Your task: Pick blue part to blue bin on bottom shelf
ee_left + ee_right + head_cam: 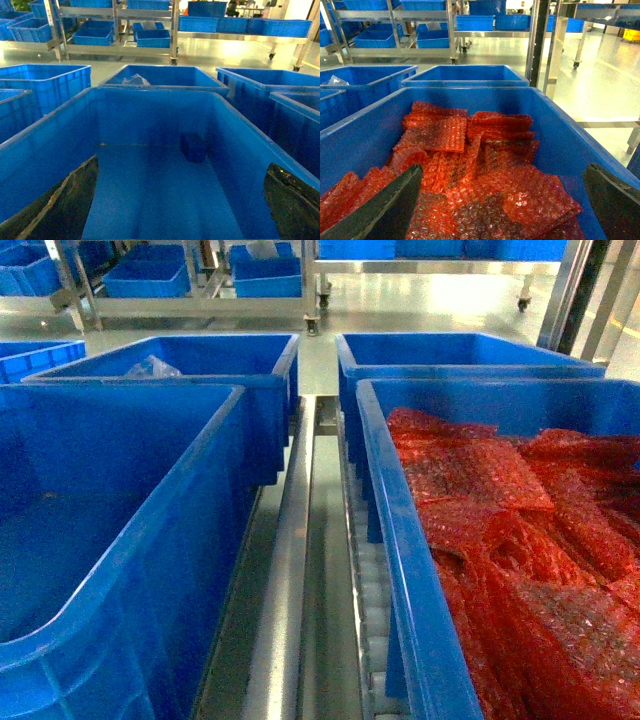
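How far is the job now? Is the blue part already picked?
Nothing looks done yet. The blue part lies on the floor of the left bin, untouched. The left gripper hangs above it, jaws open and empty. Left: grasp the part and move it.

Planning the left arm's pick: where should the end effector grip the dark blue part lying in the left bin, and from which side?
Grip the blue part across its narrow sides, coming from straight above: it sits alone on the bin floor, close to the far wall.

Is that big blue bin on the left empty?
Nearly: the left bin holds just one small dark blue block on its floor, seen from the left wrist view.
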